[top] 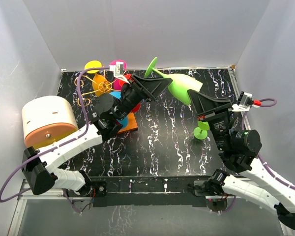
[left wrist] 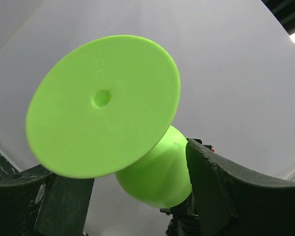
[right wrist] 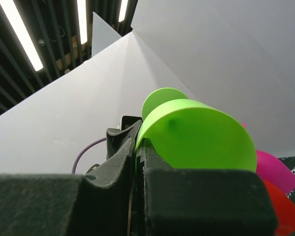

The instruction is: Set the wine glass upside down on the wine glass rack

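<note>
Wine glass (top: 184,87): smooth, matte lime-green plastic. It is up off the table and lying almost sideways between my two tools. The flat round foot is on the far side of the left gripper, and the flared bowl runs across to the right gripper.
Foot: on my left wrist view it is a plain disc with a small dimple at its centre. It sits above and ahead of the fingers, and the rounded bowl swells out behind it.
Left gripper (top: 157,87): the broad black fingers (left wrist: 236,196) stand spread wide, one on each side of the glass near where stem meets bowl. I see a gap beside one finger, so I read it as unclenched, not squeezing.
Right gripper (top: 196,98): the blocky black fingers are drawn almost together, leaving a thin slit. The curved wall of the bowl's rim is pinched in that slit, so it is grasping the wine glass.
Wine glass rack (top: 102,87): thin gold wire with curled loops, well behind the left gripper and beside that arm's wrist. Yellow, pink, red and blue glasses crowd around it.
Orange base (top: 132,124): a flat rectangle, mostly tucked under the left arm.
Table (top: 157,147): glossy black with white marble veining.
Drum (top: 46,120): a rounded cream and tan cylinder, outboard of the left arm.
Small green piece (top: 202,129): a disc on a stem, just on the near side of the right gripper. I cannot tell what it is.
</note>
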Controlling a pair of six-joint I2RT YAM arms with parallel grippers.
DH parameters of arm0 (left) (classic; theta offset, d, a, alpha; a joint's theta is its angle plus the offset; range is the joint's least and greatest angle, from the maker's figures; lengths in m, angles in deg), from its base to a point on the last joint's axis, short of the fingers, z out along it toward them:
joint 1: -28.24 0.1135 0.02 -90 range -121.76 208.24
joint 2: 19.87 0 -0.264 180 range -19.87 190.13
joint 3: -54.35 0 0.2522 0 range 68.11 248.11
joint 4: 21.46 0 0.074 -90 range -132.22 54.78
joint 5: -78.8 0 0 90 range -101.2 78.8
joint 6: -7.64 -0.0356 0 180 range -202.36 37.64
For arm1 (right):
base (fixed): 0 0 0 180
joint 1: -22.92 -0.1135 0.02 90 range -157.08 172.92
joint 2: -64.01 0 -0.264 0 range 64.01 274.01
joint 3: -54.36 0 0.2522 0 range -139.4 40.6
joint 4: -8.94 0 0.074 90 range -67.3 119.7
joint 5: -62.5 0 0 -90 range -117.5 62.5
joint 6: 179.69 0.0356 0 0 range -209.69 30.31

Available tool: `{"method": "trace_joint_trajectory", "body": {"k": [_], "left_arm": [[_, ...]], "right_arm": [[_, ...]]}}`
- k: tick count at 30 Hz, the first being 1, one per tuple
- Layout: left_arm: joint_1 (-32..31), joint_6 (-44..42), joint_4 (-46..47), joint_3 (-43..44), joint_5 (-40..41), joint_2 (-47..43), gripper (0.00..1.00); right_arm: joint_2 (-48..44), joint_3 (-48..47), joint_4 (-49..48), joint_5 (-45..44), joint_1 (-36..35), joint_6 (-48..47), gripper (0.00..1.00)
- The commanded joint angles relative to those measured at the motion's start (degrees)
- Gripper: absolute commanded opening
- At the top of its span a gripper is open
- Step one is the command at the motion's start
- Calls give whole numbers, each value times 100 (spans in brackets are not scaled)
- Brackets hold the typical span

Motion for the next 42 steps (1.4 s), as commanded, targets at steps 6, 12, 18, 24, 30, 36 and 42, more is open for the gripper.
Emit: {"method": "trace_joint_trajectory", "body": {"k": [6,12,18,24,30,36,42], "left_arm": [[-284,-455,1032,38,827,-109,56],[-341,-546,1450,21,1108,-78,48],[-350,-541,1612,225,1214,105,43],[-352,-890,1363,418,1339,-18,30],[-353,-813,1419,384,1342,8,9],[-345,-1058,1458,327,1407,-121,0],[-343,-1743,994,575,1279,-264,0]], "right_arm": [[-115,25,-416,213,-20,80,0],[-127,108,-328,413,-21,59,0],[-40,167,-306,898,-17,97,0],[13,245,-348,1156,-18,215,0],[80,234,-345,1403,-19,241,0],[-39,202,-63,1279,-17,275,7],[-172,-32,557,965,-16,396,58]]}}
